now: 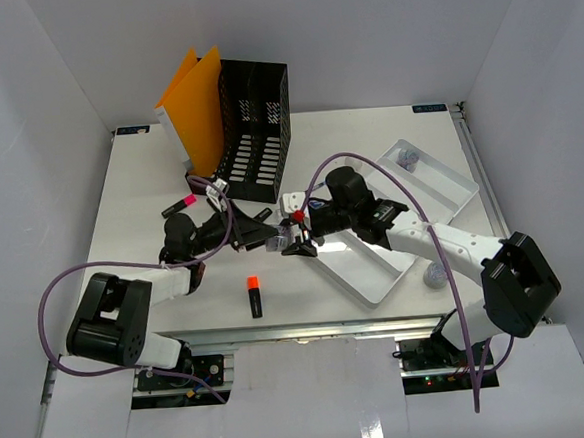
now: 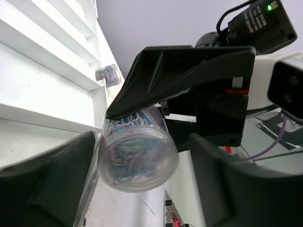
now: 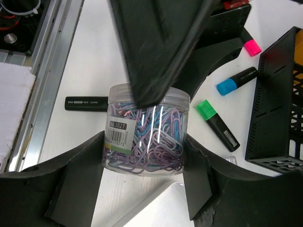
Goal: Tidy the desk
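Note:
A clear jar of coloured paper clips [image 1: 276, 238] hangs above the white desk [image 1: 366, 134], between both grippers. My right gripper [image 3: 144, 156] is shut on the jar [image 3: 147, 137], with a finger against each side. My left gripper [image 2: 142, 189] is around the same jar [image 2: 137, 156]. Its left finger is at the jar's edge, and a gap shows beside its right finger, so it is open. In the top view the left gripper [image 1: 261, 237] and the right gripper [image 1: 296, 241] meet just left of the white tray [image 1: 440, 184].
A black file organizer [image 1: 253, 131] and orange folders [image 1: 196, 105] stand at the back left. An orange highlighter [image 1: 254, 295], a pink one [image 1: 179, 204], a green one [image 3: 218, 124] and a blue one [image 3: 236, 80] lie on the desk. One small jar [image 1: 405, 157] sits in the tray and another [image 1: 433, 275] beside it.

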`<control>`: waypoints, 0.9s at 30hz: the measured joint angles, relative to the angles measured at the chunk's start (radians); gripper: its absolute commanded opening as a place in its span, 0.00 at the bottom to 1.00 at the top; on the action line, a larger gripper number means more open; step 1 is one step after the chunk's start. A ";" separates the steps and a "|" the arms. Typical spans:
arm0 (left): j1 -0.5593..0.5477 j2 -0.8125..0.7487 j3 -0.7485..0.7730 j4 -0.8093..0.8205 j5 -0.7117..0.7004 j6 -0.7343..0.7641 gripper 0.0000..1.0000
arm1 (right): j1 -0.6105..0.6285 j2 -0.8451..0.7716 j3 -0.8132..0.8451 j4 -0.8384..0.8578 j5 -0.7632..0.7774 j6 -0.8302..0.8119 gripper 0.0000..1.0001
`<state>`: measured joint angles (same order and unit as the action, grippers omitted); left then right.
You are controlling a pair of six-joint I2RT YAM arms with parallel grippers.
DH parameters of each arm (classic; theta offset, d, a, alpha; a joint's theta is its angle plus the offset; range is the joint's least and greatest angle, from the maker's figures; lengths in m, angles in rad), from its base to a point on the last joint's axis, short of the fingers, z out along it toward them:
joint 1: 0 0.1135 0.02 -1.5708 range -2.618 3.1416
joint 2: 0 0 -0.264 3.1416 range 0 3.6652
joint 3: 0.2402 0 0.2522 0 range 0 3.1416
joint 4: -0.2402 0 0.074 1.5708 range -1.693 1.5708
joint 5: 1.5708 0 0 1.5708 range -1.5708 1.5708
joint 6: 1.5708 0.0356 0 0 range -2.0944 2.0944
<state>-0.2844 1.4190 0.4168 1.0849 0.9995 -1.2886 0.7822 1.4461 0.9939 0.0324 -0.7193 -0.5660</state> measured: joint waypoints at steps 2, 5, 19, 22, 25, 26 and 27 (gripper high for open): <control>0.007 -0.011 0.028 -0.054 0.001 0.031 0.98 | -0.011 -0.003 -0.003 -0.020 0.001 -0.021 0.27; 0.033 -0.052 0.103 -0.187 -0.011 0.109 0.98 | -0.058 -0.034 -0.037 -0.046 0.000 -0.045 0.26; 0.172 -0.306 0.333 -1.012 -0.363 0.768 0.98 | -0.637 -0.115 -0.139 -0.104 0.106 -0.042 0.28; 0.178 -0.324 0.290 -1.105 -0.431 0.832 0.98 | -0.767 -0.026 -0.081 -0.117 0.150 -0.026 0.30; 0.181 -0.324 0.275 -1.194 -0.470 0.877 0.98 | -0.842 0.068 -0.005 -0.118 0.207 -0.021 0.31; 0.183 -0.327 0.275 -1.208 -0.479 0.886 0.98 | -0.854 0.098 0.022 -0.117 0.227 -0.023 0.31; 0.184 -0.335 0.274 -1.220 -0.487 0.896 0.98 | -0.860 0.130 0.049 -0.115 0.247 -0.025 0.31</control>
<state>-0.1003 1.0835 0.6904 -0.1353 0.5121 -0.3928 -0.0782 1.5759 1.0434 -0.0831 -0.4719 -0.5909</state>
